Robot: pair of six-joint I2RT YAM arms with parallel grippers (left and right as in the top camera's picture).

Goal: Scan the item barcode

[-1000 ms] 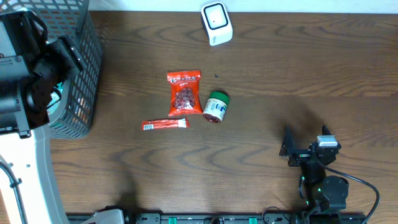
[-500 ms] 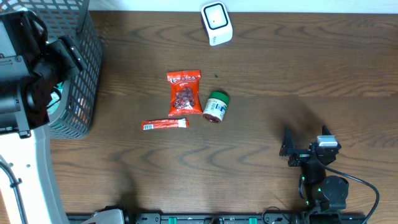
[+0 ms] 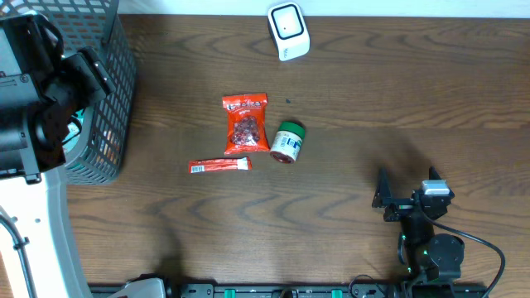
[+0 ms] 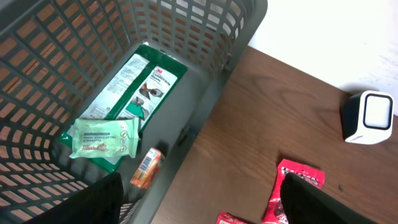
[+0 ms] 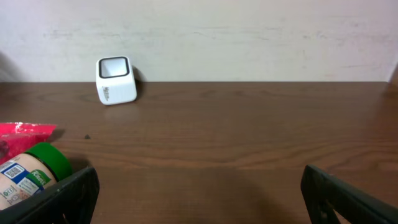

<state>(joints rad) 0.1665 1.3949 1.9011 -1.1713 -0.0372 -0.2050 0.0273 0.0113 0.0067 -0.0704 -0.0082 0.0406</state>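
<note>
The left pincer (image 4: 199, 186) hangs wide open and empty over the basket (image 4: 205, 37). The right pincer (image 5: 199, 180) is wide open too. The green-lidded jar (image 5: 31, 171) lies sideways on the surface (image 5: 249, 124), well apart from the white scanner (image 5: 115, 81). A bump could roll it away.

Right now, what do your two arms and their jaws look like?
Both are mostly black. The left arm is a bulky black housing beside a pale grey-white shell. The right arm looks slimmer, with a small pale block near its tip, tiny green lights lower down and a black cable looping off. The jaws are plain matte black.
</note>
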